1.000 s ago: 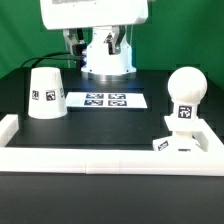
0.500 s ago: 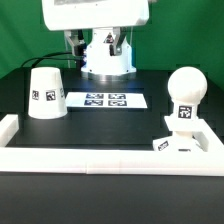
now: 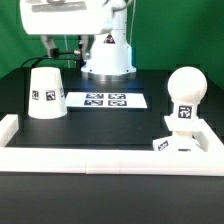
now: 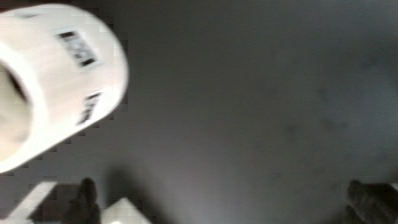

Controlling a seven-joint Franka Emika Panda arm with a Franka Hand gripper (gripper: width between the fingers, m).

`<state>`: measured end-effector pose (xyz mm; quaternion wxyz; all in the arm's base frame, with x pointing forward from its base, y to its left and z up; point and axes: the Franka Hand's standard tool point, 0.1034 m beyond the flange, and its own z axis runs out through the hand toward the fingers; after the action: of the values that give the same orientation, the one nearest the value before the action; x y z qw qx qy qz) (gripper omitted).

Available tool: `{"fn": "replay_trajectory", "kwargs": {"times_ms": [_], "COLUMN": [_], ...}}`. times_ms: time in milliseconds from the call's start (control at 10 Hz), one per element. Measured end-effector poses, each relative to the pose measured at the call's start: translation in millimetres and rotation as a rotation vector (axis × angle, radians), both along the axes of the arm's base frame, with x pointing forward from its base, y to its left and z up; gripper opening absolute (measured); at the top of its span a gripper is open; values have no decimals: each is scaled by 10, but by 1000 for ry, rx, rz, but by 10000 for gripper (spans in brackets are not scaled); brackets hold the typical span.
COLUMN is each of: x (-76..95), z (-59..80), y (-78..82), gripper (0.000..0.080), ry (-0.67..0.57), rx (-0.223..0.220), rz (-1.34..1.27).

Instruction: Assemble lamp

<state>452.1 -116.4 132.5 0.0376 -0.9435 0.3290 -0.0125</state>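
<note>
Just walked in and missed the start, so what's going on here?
A robot arm is putting a white lamp together. The bulb already stands upright in the square base, at the exterior view's right, against the border rail. The shade sits loose on the table, beside the marker board. The wrist view shows the shade near the gripper's fingers, which hold nothing.

Bright even light, wrist view blurred

The arm's white head (image 3: pixel 70 17) now sits further toward the exterior view's left than in the earlier pictures, uncovering more of the white robot base (image 3: pixel 107 55) behind it.
</note>
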Motion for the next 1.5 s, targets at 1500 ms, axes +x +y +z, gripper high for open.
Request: {"fn": "replay_trajectory", "kwargs": {"times_ms": [1500], "x": [-391], "z": [-456], "y": [3], "gripper": [699], "ry": [16], "rx": [-57], "rz": [32]}}
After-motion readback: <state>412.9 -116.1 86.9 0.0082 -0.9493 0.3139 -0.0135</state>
